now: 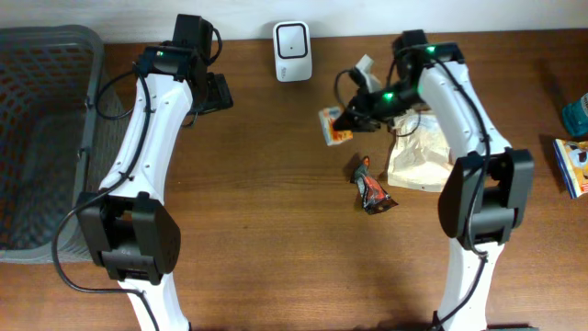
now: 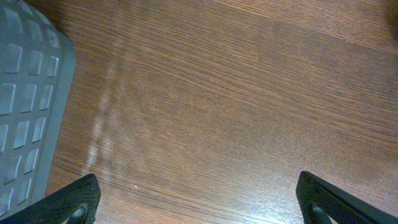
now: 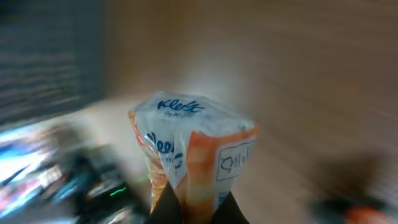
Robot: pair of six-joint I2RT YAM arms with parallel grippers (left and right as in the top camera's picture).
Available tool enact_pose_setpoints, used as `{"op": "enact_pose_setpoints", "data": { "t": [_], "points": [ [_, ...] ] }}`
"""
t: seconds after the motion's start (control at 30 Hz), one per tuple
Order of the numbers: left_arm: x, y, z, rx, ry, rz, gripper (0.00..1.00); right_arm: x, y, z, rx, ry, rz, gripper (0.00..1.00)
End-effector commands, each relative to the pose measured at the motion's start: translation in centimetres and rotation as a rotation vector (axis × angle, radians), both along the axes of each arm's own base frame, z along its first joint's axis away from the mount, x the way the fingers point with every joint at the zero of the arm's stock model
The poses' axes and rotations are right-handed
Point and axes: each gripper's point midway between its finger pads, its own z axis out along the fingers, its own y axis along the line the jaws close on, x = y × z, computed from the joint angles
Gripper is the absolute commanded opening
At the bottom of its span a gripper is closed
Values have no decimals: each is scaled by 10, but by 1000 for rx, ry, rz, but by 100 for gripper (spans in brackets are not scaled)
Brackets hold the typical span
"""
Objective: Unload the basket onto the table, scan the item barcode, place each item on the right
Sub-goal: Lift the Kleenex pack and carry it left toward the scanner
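The item is a small white and orange Kleenex tissue pack (image 1: 334,127), held above the table, a little right of and in front of the white barcode scanner (image 1: 292,39) at the back edge. My right gripper (image 1: 349,117) is shut on it. The right wrist view is blurred, but it shows the tissue pack (image 3: 196,152) standing up from between my right gripper (image 3: 194,204) fingers. My left gripper (image 1: 213,92) hovers at the back left, wide open. The left wrist view shows the left gripper (image 2: 199,199) holding nothing, over bare wood.
A grey basket (image 1: 41,138) fills the left side; its rim (image 2: 31,106) shows in the left wrist view. A cream bag (image 1: 418,156) and a dark snack wrapper (image 1: 372,191) lie under the right arm. A teal item (image 1: 577,115) and a printed box (image 1: 571,165) sit at the right edge.
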Motion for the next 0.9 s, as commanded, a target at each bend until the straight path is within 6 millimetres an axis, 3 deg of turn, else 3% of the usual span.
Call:
{"op": "enact_pose_setpoints", "data": {
  "t": [0.0,0.13,0.2,0.33,0.5,0.63,0.77,0.87],
  "points": [
    [0,-2,-8,2,16,7,99,7,-29,-33,-478,-17,-148,13],
    [0,-2,-7,2,16,7,99,10,-3,-34,-558,-115,-90,49],
    [0,-2,-7,2,16,7,99,11,7,-34,-585,-154,-69,55],
    [0,-2,-7,2,16,7,99,4,33,-36,-575,-188,-19,81],
    [0,-2,-8,2,16,7,99,0,39,-36,-585,-191,0,85],
    [0,-2,-7,2,15,7,99,11,5,-36,-702,-208,-51,91],
    [0,-2,-8,2,16,7,99,19,-26,-37,-597,-142,-87,91],
    [0,-2,-7,2,15,7,99,19,-34,-36,-439,-120,-15,76]
  ]
}}
